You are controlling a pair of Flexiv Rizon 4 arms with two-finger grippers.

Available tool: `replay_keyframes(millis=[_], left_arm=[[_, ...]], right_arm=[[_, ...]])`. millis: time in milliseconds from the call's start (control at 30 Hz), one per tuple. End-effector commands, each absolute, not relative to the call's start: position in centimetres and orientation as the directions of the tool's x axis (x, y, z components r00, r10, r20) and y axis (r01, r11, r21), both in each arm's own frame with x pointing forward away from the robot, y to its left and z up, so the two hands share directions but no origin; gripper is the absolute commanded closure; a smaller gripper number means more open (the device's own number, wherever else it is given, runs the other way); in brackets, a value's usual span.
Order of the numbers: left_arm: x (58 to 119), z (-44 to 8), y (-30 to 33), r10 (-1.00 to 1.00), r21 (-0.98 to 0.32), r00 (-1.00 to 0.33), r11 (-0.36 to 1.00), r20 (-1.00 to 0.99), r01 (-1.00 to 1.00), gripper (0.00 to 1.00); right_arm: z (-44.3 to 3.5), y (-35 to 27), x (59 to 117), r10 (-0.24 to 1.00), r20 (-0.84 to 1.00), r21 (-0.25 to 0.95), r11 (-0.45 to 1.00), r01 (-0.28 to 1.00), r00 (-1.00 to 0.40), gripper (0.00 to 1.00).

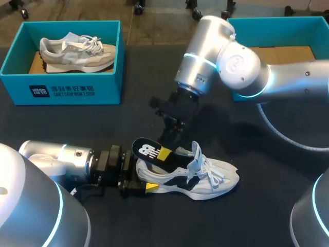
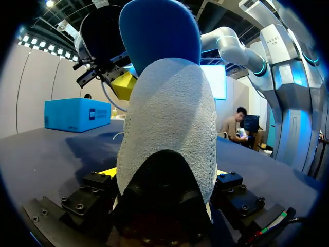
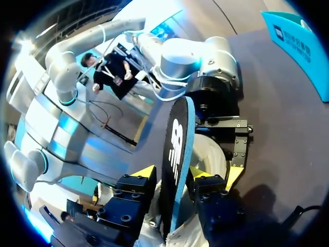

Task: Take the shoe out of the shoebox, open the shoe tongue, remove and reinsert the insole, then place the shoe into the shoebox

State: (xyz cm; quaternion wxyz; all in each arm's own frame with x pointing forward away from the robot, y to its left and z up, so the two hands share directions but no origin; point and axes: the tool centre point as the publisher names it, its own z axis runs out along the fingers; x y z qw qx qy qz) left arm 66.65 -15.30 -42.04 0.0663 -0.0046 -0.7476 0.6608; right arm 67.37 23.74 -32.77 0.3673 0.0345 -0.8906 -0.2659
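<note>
Dark table (image 1: pixel 77 123) underneath: the left gripper (image 1: pixel 140 177) clamps the heel of the white-and-navy shoe (image 1: pixel 208 181), and the right gripper (image 1: pixel 167 150) straddles the black, white-logoed insole (image 1: pixel 145 150), raised partly out of the shoe. Well behind stands a teal shoebox (image 1: pixel 110 88) bearing dark lettering.

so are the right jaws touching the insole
Not both of them. The right wrist view shows the insole standing edge-on between the right jaws, a yellow tip on each side, with a gap still left between the left tip and the insole.

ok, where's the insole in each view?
Head: insole sticks up from the shoe heel, between the right jaws.
Left wrist: insole rises above the heel, ahead of the left gripper.
Right wrist: insole edge-on between the right jaws.
Shared landmark: the shoe heel.
</note>
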Motion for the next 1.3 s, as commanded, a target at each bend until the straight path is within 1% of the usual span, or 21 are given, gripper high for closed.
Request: replay_keyframes(millis=[33, 133, 300, 400, 433, 467, 500, 733, 867, 900, 1300], left_arm=[[66.7, -42.2, -15.4, 0.093, -0.989, -0.991, 0.126, 0.093, -0.081, 1.0], [66.7, -42.2, -15.4, 0.093, -0.989, -0.991, 0.126, 0.093, -0.081, 1.0], [66.7, -42.2, -15.4, 0.093, -0.989, -0.991, 0.126, 0.093, -0.081, 1.0], [66.7, -42.2, -15.4, 0.093, -0.989, -0.991, 0.126, 0.093, -0.081, 1.0], [66.7, -42.2, -15.4, 0.093, -0.989, -0.991, 0.126, 0.093, -0.081, 1.0], [66.7, -42.2, -15.4, 0.093, -0.989, -0.991, 0.126, 0.093, -0.081, 1.0], [66.7, -42.2, -15.4, 0.093, -0.989, -0.991, 0.126, 0.093, -0.081, 1.0], [66.7, -42.2, -15.4, 0.093, -0.989, -0.991, 0.126, 0.093, -0.081, 1.0], [66.7, -42.2, -15.4, 0.093, -0.989, -0.991, 0.126, 0.093, -0.081, 1.0], [66.7, -42.2, -15.4, 0.093, -0.989, -0.991, 0.126, 0.093, -0.081, 1.0], [66.7, -42.2, -15.4, 0.093, -0.989, -0.991, 0.126, 0.093, -0.081, 1.0]], right_arm=[[-33.2, 23.5, 67.0, -0.253, 0.634, 0.504, 0.851, 0.144, -0.731, 0.64], [-33.3, 23.3, 66.8, -0.25, 0.634, 0.511, 0.846, 0.154, -0.731, 0.67], [-33.1, 23.3, 66.5, -0.25, 0.631, 0.515, 0.843, 0.155, -0.734, 0.69], [-32.9, 23.1, 66.2, -0.246, 0.63, 0.513, 0.844, 0.157, -0.737, 0.73], [-32.9, 23.1, 66.2, -0.247, 0.626, 0.518, 0.84, 0.158, -0.74, 0.76], [-32.8, 23.1, 66.2, -0.247, 0.626, 0.519, 0.84, 0.158, -0.74, 0.97], [-32.8, 23.1, 66.1, -0.245, 0.625, 0.518, 0.84, 0.159, -0.741, 1.0], [-31.9, 24.0, 66.3, -0.271, 0.577, 0.552, 0.825, 0.123, -0.77, 1.0], [-30.7, 24.9, 66.8, -0.305, 0.527, 0.597, 0.797, 0.09, -0.793, 1.0], [-29.9, 25.5, 66.9, -0.294, 0.505, 0.577, 0.814, 0.065, -0.812, 1.0], [-29.9, 25.5, 66.9, -0.294, 0.505, 0.577, 0.814, 0.065, -0.812, 1.0]])
